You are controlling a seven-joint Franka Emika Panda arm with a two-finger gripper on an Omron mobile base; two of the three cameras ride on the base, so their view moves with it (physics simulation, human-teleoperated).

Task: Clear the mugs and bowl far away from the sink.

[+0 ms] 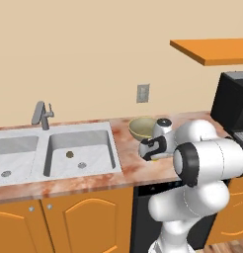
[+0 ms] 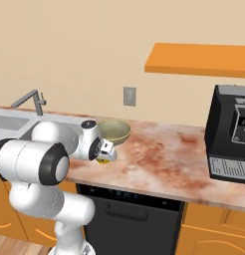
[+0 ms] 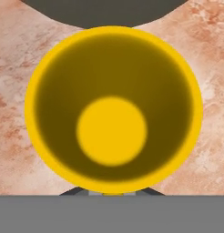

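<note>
A yellow mug stands on the marble counter; the hand view looks straight down into it. My gripper (image 3: 113,193) sits at its near side, jaws around the mug's handle. In the base views the hand covers most of the mug (image 1: 153,159) (image 2: 101,160), leaving a sliver of yellow below the gripper (image 1: 153,153) (image 2: 102,155). The olive-tan bowl (image 1: 141,127) (image 2: 114,130) rests just behind the hand, close to it. The sink (image 1: 79,148) (image 2: 15,122) lies to the left, its edge near the bowl.
A grey faucet (image 1: 42,114) (image 2: 30,102) rises behind the sink. A black coffee machine (image 2: 229,134) (image 1: 232,104) stands at the counter's right end under an orange shelf (image 2: 199,60). Bare marble counter (image 2: 159,154) stretches between the mug and the machine.
</note>
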